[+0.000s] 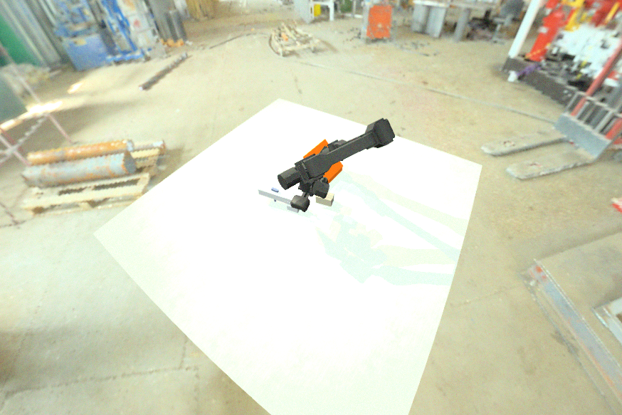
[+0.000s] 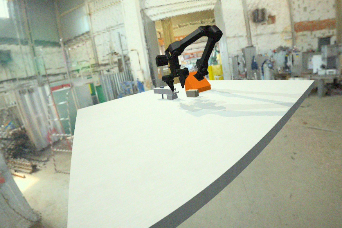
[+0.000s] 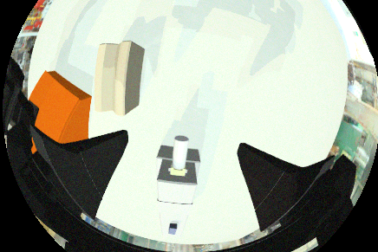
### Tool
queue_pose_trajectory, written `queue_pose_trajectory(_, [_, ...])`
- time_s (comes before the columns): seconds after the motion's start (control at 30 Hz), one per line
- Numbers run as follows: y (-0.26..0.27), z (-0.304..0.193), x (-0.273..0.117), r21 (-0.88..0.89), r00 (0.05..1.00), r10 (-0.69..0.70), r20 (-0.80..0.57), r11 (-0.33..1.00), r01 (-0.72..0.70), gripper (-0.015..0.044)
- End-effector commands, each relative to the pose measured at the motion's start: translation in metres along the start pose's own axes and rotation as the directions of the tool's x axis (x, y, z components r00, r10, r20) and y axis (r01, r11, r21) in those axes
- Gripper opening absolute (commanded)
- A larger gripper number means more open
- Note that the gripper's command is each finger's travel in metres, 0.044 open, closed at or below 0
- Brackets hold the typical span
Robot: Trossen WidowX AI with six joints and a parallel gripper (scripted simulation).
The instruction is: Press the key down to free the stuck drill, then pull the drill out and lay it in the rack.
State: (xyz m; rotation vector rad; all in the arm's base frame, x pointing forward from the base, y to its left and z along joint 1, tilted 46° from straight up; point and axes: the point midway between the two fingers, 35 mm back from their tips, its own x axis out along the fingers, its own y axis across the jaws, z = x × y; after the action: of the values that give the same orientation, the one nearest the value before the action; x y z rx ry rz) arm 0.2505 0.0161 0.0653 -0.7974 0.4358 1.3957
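Observation:
A long grey housing stands raised on a foot block. The blue key sits low in its top, and a dark stem shows beneath. The pale, round drill sticks out of the housing's end, with a yellowish collar at its root; in the top view the gripper hides it. My gripper is open and empty around the drill's end, with one finger on either side. The beige rack is a small stepped block beside them.
An orange block stands at the arm's base, behind the rack. The white table top carries the arm's shadow on the rack's side. Workshop equipment stands beyond the table.

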Motion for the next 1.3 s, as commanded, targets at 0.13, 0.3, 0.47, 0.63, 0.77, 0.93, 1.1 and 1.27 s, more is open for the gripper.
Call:
queue_pose_trajectory(0.13, [0.001,-0.003,0.013,0.008,1.000,0.002,0.004,1.000,-0.002,0.0440])
queue_pose_trajectory(0.3, [0.001,-0.006,0.021,0.008,1.000,0.002,0.004,1.000,-0.002,0.0440])
queue_pose_trajectory(0.47, [0.001,-0.008,0.029,0.008,1.000,0.001,0.005,1.000,-0.001,0.0440])
queue_pose_trajectory(0.63, [0.001,-0.009,0.037,0.008,1.000,0.001,0.005,1.000,-0.001,0.0440])
queue_pose_trajectory(0.77, [0.001,-0.011,0.043,0.008,1.000,0.001,0.006,1.000,-0.001,0.0440])
queue_pose_trajectory(0.93, [0.002,-0.011,0.047,0.008,1.000,0.001,0.007,1.000,-0.001,0.0440])
queue_pose_trajectory(1.1, [0.000,-0.011,0.044,-0.001,1.000,0.000,0.002,1.000,0.000,0.0309])
queue_pose_trajectory(1.27, [0.000,-0.011,0.044,-0.001,1.000,0.000,0.002,1.000,0.000,0.0177])
